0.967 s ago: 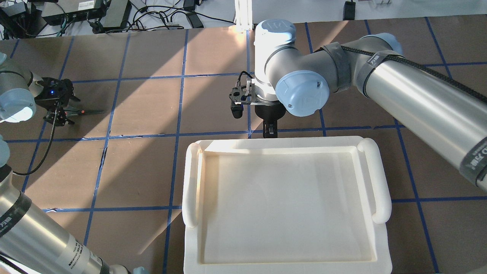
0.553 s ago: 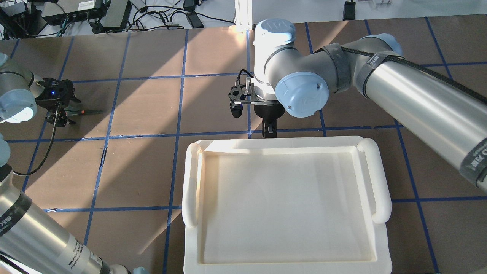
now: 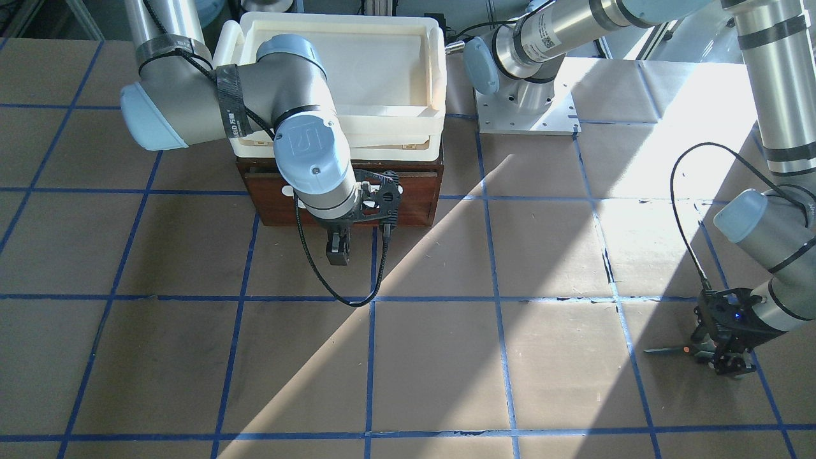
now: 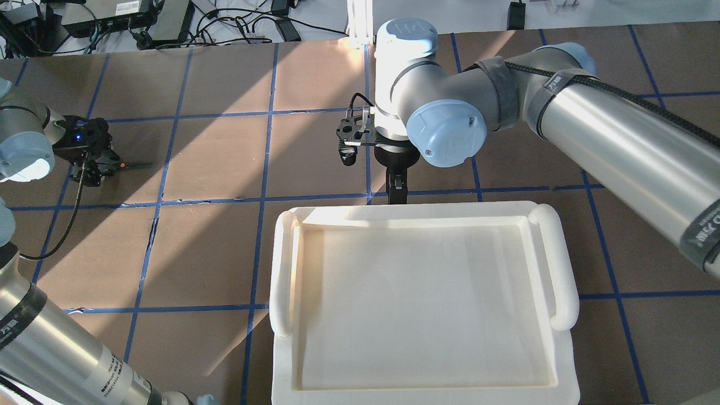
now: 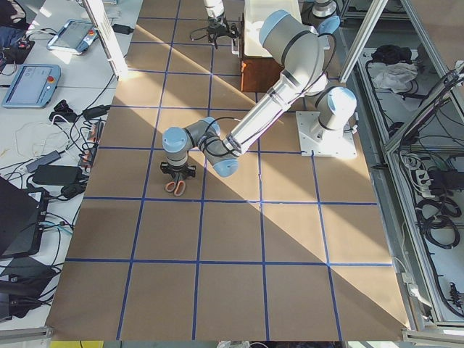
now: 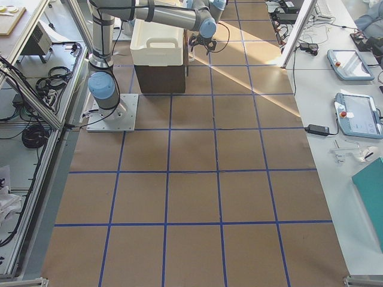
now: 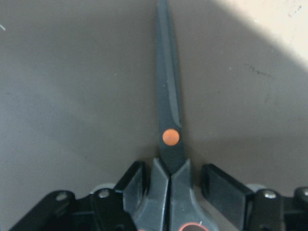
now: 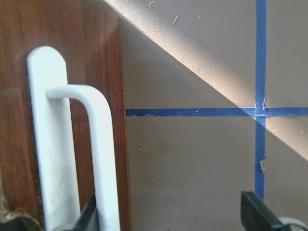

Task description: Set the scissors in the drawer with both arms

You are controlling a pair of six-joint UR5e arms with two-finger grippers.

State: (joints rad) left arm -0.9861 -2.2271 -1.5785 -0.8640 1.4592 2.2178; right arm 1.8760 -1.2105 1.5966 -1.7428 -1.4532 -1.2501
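**Both arms out, both grippers parted.**
Right arm (image 3: 255,95) extended over the top of the drawer (image 8: 14,120), elbow folded, wrist turned down just past the drawer's front. Right gripper (image 3: 338,250) hung vertical against that front, fingers (image 8: 257,214) spread wide. Left arm (image 3: 774,248) stretched well away from the drawer, out on the robot's left side, forearm steep, wrist bent over. Left gripper (image 4: 97,167) pointed downward, set low, fingers (image 7: 132,180) apart and not closed.
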